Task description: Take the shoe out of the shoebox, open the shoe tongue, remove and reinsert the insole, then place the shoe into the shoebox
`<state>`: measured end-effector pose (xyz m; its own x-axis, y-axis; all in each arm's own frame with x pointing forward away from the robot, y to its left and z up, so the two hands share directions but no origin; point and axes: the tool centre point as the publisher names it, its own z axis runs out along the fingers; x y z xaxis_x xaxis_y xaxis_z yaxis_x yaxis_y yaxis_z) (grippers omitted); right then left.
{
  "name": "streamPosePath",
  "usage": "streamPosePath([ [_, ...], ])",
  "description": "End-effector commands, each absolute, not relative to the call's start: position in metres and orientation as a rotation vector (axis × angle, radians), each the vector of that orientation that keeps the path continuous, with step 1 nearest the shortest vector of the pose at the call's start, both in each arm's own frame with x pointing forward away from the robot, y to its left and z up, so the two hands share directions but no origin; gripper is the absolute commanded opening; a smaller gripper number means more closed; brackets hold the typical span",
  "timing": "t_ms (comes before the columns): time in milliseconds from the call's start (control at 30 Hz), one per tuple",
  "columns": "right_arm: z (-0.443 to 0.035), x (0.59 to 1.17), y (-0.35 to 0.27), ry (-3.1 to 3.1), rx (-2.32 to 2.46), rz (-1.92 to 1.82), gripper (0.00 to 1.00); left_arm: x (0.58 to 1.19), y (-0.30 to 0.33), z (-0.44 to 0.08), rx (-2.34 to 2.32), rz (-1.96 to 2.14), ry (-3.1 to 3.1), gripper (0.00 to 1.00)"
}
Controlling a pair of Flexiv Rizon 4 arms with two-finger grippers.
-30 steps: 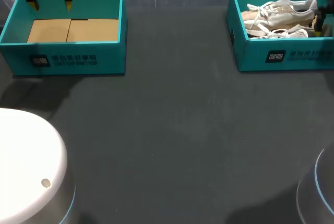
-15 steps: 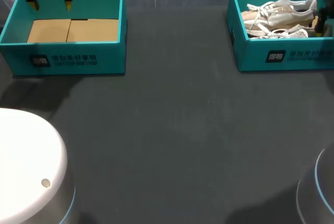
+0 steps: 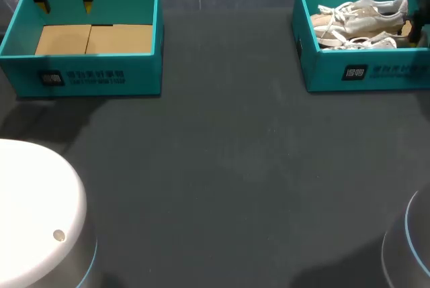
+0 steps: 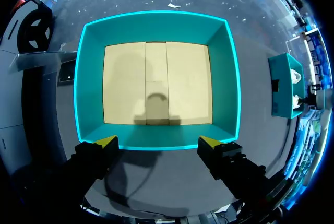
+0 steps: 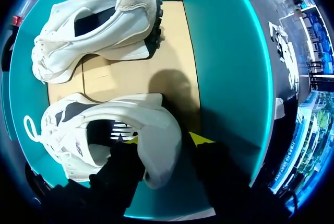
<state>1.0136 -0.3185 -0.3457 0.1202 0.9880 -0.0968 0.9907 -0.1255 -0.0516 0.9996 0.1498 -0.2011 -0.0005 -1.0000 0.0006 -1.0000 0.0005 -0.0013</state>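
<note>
Two white sneakers lie in the teal shoebox (image 3: pixel 363 73) at the back right. My right gripper (image 5: pixel 166 139) is down inside this shoebox (image 5: pixel 224 51), closing on the heel of the nearer shoe (image 5: pixel 104 130), one finger inside the collar and one outside. That shoe (image 3: pixel 356 41) lies on its side on the cardboard floor. The other shoe (image 5: pixel 99 25) lies beyond it, untouched (image 3: pixel 366 9). My left gripper (image 3: pixel 66 6) hangs open over the back rim of a second teal box (image 3: pixel 101 76) at the far left, nothing between its fingers (image 4: pixel 164 141).
The left box (image 4: pixel 224 78) holds only a flat cardboard floor (image 4: pixel 156 83). Between the two boxes stretches the dark table top (image 3: pixel 222 167). My arms' white round bases stand at the front left (image 3: pixel 33 214) and front right (image 3: pixel 410 248).
My right gripper's fingers have drawn together around the near shoe's heel. The shoes, the boxes and my left arm have stayed in place.
</note>
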Motion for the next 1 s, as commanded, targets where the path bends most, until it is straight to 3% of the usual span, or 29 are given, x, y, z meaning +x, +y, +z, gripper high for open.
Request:
streamPosePath([
  [33, -0.348, 1.013, -0.319, 2.06, 2.334, -0.167, 0.49, 1.0, 0.15, -0.201, -2.221, -0.001, 2.221, 1.0],
  [167, -0.351, 1.012, -0.32, 2.063, 2.339, -0.175, 0.52, 1.0, 0.15, -0.201, -2.221, -0.001, 2.221, 1.0],
  [333, -0.355, 1.012, -0.32, 2.069, 2.35, -0.18, 0.42, 1.0, 0.15, -0.201, -2.221, -0.001, 2.221, 1.0],
  [400, -0.357, 1.012, -0.32, 2.07, 2.354, -0.185, 0.27, 1.0, 0.15, -0.201, -2.221, -0.001, 2.221, 1.0],
  [433, -0.357, 1.012, -0.32, 2.07, 2.355, -0.186, 0.08, 1.0, 0.15, -0.201, -2.221, -0.001, 2.221, 1.0],
  [467, -0.357, 1.012, -0.32, 2.069, 2.356, -0.185, 0.0, 1.0, 0.15, -0.201, -2.221, -0.001, 2.221, 1.0],
  [1000, -0.338, 1.011, -0.324, 1.975, 2.435, -0.154, 0.0, 1.0, 0.15, -0.201, -2.221, -0.001, 2.221, 1.0],
])
